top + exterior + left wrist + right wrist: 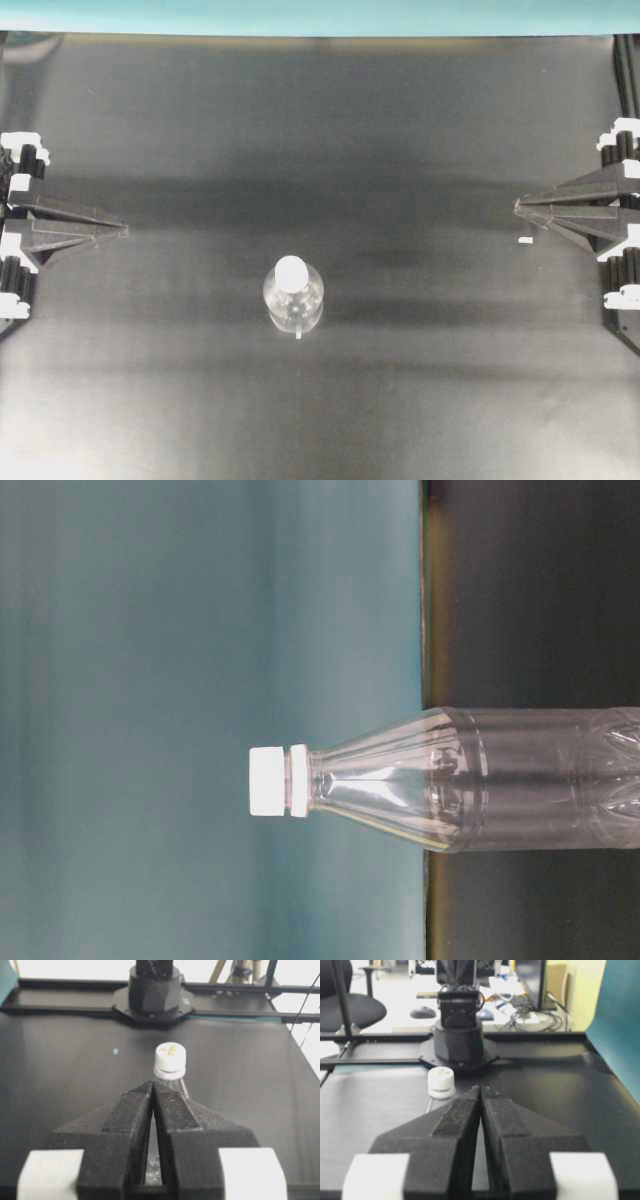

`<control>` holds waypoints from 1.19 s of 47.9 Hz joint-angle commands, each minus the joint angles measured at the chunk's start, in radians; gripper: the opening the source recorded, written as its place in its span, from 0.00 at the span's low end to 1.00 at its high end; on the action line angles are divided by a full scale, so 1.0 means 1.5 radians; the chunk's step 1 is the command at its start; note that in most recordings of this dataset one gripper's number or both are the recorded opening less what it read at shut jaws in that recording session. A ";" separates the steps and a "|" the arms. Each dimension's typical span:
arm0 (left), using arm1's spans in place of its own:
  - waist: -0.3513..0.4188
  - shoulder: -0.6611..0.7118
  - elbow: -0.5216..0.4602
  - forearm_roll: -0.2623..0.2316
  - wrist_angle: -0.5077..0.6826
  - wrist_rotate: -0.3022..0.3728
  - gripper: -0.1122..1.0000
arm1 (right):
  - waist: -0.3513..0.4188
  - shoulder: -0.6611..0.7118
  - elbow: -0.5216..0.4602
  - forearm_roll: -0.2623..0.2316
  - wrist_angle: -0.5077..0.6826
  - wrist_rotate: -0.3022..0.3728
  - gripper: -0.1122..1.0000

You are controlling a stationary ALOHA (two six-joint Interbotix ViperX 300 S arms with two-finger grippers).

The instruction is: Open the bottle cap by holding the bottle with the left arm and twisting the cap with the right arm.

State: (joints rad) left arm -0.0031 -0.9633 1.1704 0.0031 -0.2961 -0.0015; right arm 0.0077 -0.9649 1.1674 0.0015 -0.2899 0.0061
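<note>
The clear plastic bottle stands upright near the middle of the black table, its white cap on top. The table-level view, turned sideways, shows the bottle and its cap on the neck. My left gripper rests at the table's left edge, shut and empty, tips pointing toward the bottle. My right gripper rests at the right edge, also shut and empty. In the left wrist view the shut tips sit just below the cap. In the right wrist view the cap is left of the shut tips.
A tiny white fleck lies on the table by the right gripper. The opposite arm's black base stands behind the bottle in the left wrist view. A teal backdrop borders the table's far edge.
</note>
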 commanded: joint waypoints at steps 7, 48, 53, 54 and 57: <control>0.007 0.032 -0.064 0.029 -0.003 0.007 0.22 | -0.007 0.012 -0.021 0.007 0.021 -0.001 0.10; -0.002 0.344 -0.246 0.029 -0.185 0.000 0.90 | -0.011 0.038 -0.060 0.026 0.089 0.002 0.10; -0.007 0.385 -0.251 0.029 -0.229 -0.007 0.92 | -0.011 0.037 -0.063 0.030 0.098 0.003 0.10; -0.009 0.392 -0.252 0.029 -0.238 -0.008 0.92 | -0.011 0.037 -0.064 0.030 0.100 0.005 0.10; -0.016 0.415 -0.254 0.029 -0.253 -0.008 0.94 | -0.011 0.036 -0.065 0.030 0.104 0.012 0.10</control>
State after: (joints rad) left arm -0.0153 -0.3712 0.8145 0.0430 -0.6366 -0.0123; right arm -0.0031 -0.9143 1.0937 0.0430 -0.1350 0.0092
